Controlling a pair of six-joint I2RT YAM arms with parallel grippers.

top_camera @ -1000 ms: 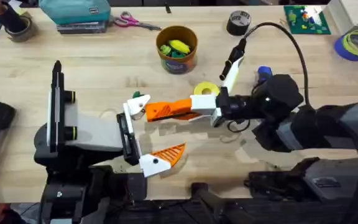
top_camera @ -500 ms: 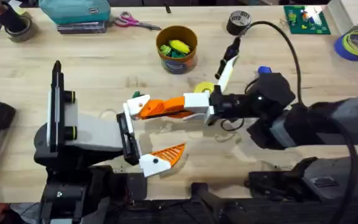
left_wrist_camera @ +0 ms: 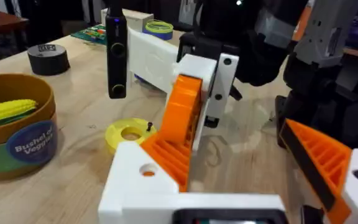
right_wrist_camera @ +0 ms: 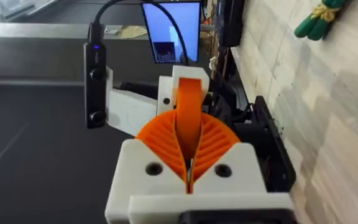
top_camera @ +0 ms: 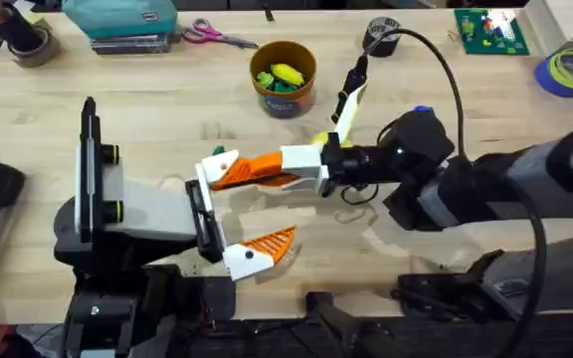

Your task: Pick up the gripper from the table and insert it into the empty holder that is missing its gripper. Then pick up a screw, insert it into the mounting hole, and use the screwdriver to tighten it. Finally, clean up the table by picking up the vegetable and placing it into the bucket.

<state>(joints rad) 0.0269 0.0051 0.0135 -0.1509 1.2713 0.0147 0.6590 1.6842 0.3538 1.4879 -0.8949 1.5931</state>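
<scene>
Small orange ribbed plastic wedge gripper piece (top_camera: 229, 177): sitting clenched between the orange pads of the right gripper (top_camera: 267, 171), which is reaching across the middle of the light wooden table (top_camera: 147, 109); the wedge's tip is touching the small white angular plastic holder (top_camera: 210, 179) on the left gripper's far finger. Left gripper (top_camera: 229, 214): lying with its fingers spread wide and grasping nothing, its near finger carrying its own orange ribbed wedge (top_camera: 272, 244). Tiny dark green leafy toy vegetable (top_camera: 223, 154): lying on the table just beyond the holder. Round brown-orange bucket (top_camera: 284, 94): standing well apart toward the far side, holding a yellow toy corn piece (top_camera: 286, 73). Flat yellow disc (top_camera: 318, 139): lying partly hidden behind the right gripper. Black tape roll (top_camera: 381, 36): sitting near the far edge.
</scene>
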